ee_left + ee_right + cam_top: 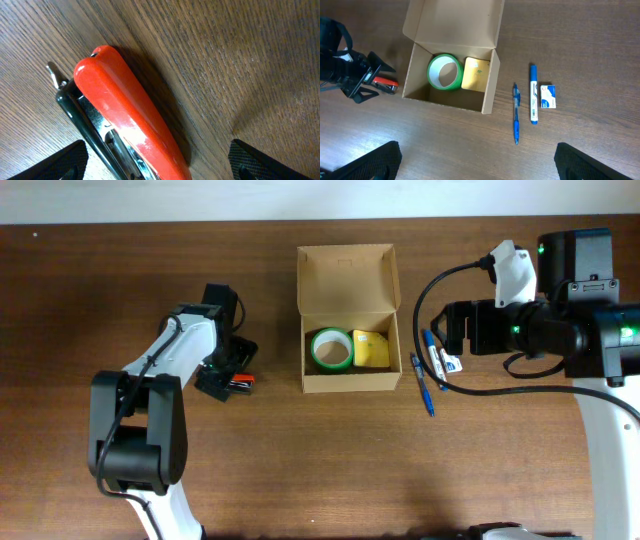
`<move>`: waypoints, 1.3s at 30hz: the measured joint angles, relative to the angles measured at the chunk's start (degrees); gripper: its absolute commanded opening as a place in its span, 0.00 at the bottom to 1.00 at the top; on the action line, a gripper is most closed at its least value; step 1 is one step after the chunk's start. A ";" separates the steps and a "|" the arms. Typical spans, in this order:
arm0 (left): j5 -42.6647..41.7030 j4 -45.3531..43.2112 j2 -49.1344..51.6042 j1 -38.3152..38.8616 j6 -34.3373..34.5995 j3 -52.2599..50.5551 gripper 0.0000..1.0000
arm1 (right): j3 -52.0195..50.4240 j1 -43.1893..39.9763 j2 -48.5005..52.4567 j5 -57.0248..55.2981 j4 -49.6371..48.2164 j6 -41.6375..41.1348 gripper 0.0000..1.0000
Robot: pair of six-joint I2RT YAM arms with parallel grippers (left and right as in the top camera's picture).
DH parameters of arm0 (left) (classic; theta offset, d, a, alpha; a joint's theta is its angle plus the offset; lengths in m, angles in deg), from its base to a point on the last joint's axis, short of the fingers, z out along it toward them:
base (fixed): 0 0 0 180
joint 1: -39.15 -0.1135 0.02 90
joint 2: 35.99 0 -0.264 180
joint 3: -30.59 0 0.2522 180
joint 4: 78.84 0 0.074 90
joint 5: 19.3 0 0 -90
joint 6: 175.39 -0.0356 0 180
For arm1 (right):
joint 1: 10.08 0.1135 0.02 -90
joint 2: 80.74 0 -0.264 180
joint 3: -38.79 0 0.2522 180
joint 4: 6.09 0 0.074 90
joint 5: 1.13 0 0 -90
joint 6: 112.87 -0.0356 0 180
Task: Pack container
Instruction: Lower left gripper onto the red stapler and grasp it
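Overhead, left fingers (65, 162) spread astride the stapler (125, 110); right fingers (375, 160) spread, clear of the container (350, 383).

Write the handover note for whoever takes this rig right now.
Left gripper: open, low over the red stapler, not gripping it.
Right gripper: open, empty, raised above the table.
Container: lid open, with the green tape roll and a yellow item inside.
Done: those two packed.
Left: stapler, blue pen, marker and small white packet lie outside; then close the lid.
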 measured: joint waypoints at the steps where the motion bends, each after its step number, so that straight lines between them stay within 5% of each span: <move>1: 0.04 -0.02 0.00 0.00 0.00 0.00 0.89 | 0.00 0.00 0.00 -0.02 0.00 0.02 0.99; 6: 0.74 -0.04 0.22 0.24 0.00 -0.09 0.89 | 0.00 0.00 0.00 0.00 0.00 0.00 0.99; 14: 1.51 -1.22 1.05 2.14 0.11 -0.20 0.74 | 0.00 0.00 0.00 0.00 -0.02 0.00 0.99; 21: 1.51 -1.25 1.05 2.25 0.26 -0.20 0.45 | 0.00 0.00 0.00 -0.02 -0.02 0.02 0.99; 27: 1.49 -1.16 1.05 2.25 0.37 -0.15 0.02 | 0.00 0.00 0.00 0.00 -0.07 0.00 0.99; 39: 2.62 4.94 0.44 2.43 -2.86 3.45 0.02 | 0.00 0.00 0.00 -0.02 -1.77 0.00 0.99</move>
